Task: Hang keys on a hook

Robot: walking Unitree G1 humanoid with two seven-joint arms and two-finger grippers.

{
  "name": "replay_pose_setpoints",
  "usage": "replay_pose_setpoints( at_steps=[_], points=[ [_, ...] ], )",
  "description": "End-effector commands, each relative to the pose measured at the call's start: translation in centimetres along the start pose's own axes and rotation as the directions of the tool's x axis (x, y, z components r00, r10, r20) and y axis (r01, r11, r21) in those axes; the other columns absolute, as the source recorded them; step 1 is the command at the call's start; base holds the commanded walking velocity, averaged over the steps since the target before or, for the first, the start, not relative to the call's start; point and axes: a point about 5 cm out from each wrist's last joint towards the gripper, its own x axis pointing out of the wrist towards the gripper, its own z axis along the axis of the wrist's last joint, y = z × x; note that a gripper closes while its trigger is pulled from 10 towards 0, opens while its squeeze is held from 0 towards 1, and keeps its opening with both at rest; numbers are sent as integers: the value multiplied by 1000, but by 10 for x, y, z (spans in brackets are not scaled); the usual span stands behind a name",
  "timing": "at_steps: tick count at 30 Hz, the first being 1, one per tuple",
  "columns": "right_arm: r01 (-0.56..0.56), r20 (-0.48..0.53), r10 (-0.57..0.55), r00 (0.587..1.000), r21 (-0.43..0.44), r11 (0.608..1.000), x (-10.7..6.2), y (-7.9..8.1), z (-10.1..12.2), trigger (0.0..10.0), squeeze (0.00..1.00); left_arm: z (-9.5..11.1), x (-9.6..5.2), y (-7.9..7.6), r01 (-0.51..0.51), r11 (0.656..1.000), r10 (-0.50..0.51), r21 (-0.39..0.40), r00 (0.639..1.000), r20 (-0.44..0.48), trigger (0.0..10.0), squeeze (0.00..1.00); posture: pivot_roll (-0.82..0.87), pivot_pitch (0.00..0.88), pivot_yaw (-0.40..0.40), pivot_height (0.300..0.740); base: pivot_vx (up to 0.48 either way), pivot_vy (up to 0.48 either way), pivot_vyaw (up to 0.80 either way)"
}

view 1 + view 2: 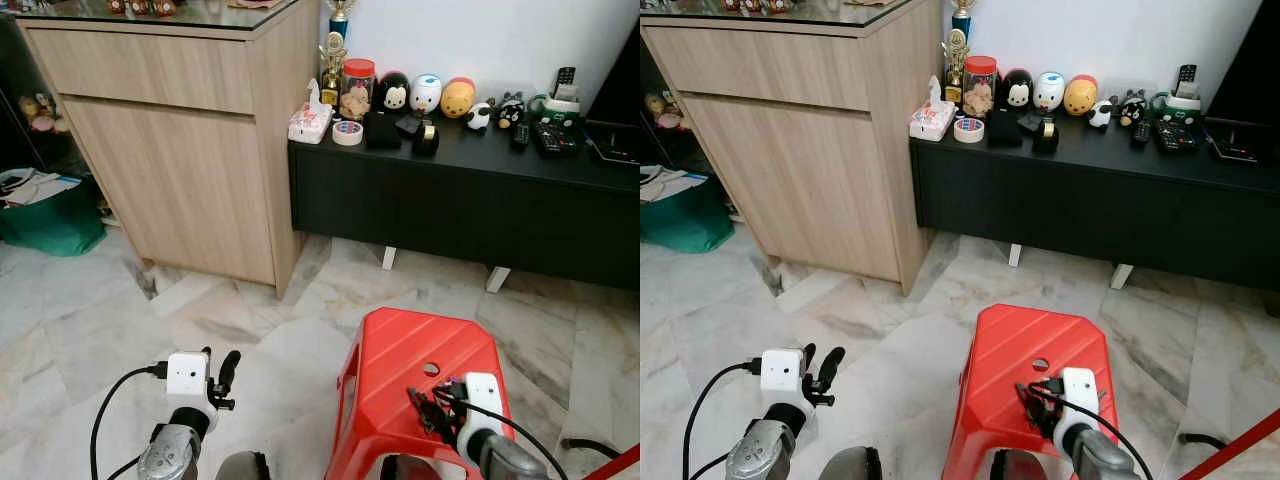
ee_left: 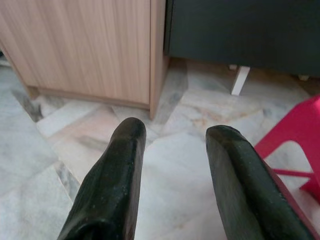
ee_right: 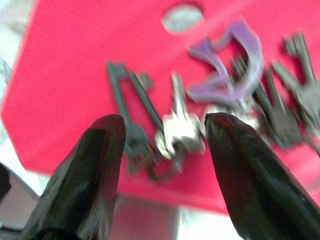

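One bunch of keys [image 3: 220, 115], lying loose on the near part of the red plastic stool [image 1: 400, 350], just short of the round hole in its seat. Blades fanned out, mostly pointing away from the robot; purple tag among them.

Right gripper [image 3: 162, 150]: poised just above the bunch, fingers parted, nothing held, keys straight ahead between the tips. Nearer arm by far; a short drop and a close looks sufficient, though flat keys on smooth plastic may slip.

Left gripper [image 2: 172, 165]: spread apart, empty, over bare marble floor [image 1: 90, 340] to the left of the stool, well apart from the keys.

Surroundings: wooden cabinet [image 1: 170, 150] ahead left; low black sideboard [image 1: 470, 200] ahead, carrying figurines, a jar, tape rolls, remotes. Hook not identifiable.
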Motion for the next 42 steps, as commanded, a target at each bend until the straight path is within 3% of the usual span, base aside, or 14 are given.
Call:
replay_pose_setpoints(
  at_steps=[1, 18, 28, 38, 41, 42],
  points=[
    [-6, 8, 6, 1000, 33, 999, -2, -2, 6, 10000, 0, 1, 2, -4, 19, 1000, -20, 25, 1000, 6, 10000, 0, -29, 0, -71, 618, 0, 0, 0],
    [-109, -103, 115, 988, 62, 992, -2, 12, -3, 10000, 0, 0, 2, -4, 19, 999, -19, 35, 1000, 10, 10000, 0, -26, 0, -75, 618, 0, 0, 0],
    [-69, -46, 73, 996, 83, 994, -2, 8, 5, 10000, 0, -2, 0, -3, 12, 999, -12, 35, 1000, 3, 10000, 0, -23, 0, -78, 618, 0, 0, 0],
    [-74, -34, 76, 997, 49, 996, 0, 8, 11, 10000, 0, -3, 1, -4, 16, 999, -16, 39, 1000, -2, 10000, 0, -21, 0, -78, 618, 0, 0, 0],
    [-93, -66, 92, 994, -12, 996, -1, 8, 7, 10000, 0, -3, 1, -5, 15, 999, -15, 42, 1000, -1, 10000, 0, -19, 0, -80, 618, 0, 0, 0],
    [-97, -85, 86, 993, -127, 987, -4, 4, 6, 10000, 0, -3, 2, -4, 14, 999, -14, 42, 1000, 0, 10000, 0, -23, 0, -79, 618, 0, 0, 0]
  ],
)
